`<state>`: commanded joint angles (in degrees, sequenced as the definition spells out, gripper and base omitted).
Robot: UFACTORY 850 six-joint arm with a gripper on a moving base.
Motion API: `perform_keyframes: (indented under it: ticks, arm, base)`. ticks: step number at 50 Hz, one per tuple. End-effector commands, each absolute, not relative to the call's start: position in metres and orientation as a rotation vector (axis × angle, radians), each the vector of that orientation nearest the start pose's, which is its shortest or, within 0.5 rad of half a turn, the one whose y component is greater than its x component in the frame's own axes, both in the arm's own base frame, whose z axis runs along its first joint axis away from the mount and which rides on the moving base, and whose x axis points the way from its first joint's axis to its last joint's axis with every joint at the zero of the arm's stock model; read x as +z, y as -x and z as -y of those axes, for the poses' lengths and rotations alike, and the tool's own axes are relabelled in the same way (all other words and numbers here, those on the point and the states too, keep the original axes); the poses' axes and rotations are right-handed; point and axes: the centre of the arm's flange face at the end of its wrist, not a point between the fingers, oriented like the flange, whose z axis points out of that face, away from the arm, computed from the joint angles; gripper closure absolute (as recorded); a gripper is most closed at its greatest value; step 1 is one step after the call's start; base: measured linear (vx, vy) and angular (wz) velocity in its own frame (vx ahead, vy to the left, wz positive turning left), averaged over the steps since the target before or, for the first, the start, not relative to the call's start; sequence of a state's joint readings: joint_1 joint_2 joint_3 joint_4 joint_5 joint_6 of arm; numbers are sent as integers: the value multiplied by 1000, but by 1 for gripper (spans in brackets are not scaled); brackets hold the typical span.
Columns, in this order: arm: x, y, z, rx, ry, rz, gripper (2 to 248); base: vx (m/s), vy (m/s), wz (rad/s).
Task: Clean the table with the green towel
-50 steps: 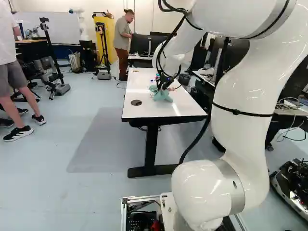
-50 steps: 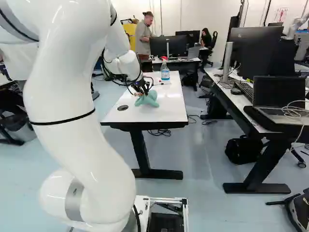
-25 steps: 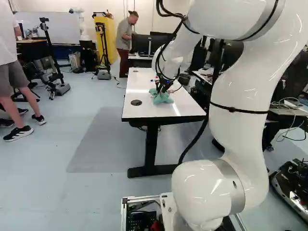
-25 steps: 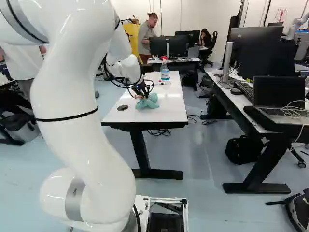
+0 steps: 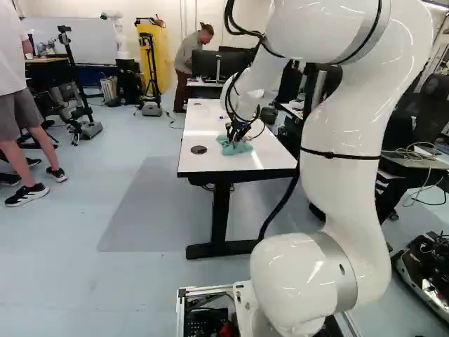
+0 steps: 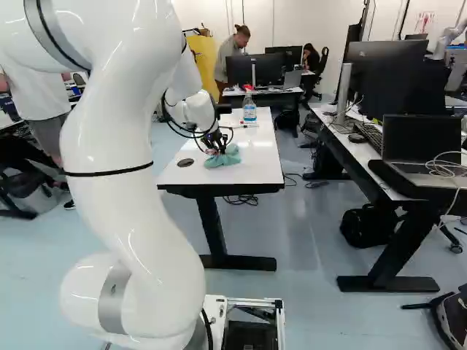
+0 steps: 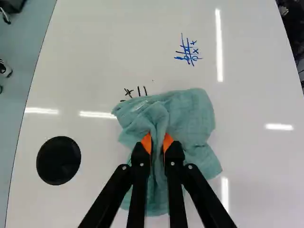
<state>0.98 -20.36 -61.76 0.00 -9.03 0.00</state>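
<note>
My gripper is over the near half of the white table in the right base view, on the green towel. In the wrist view the gripper is shut on a bunched fold of the towel, orange pads on both sides of it. The rest of the cloth lies spread on the tabletop. Black marks show at the towel's edge, partly covered by it. A blue grid drawing stands farther ahead of the gripper, uncovered.
A round black cable cap sits in the tabletop beside the towel. Toward the table's far end stand a spray bottle and a marker. A desk with monitors and a laptop is at the right. Another robot stands far back.
The arm has shifted slightly against its base joint, with the gripper still holding the towel. The towel has moved a little and its folds lie differently. The base has not moved.
</note>
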Motion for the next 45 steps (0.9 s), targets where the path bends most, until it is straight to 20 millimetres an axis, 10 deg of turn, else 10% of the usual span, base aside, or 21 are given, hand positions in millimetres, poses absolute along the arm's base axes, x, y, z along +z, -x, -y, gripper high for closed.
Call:
perform_keyframes:
  ticks: [45]
  arm:
    - [430,-572,-10,-758,3044,26,202]
  base:
    - [0,0,0]
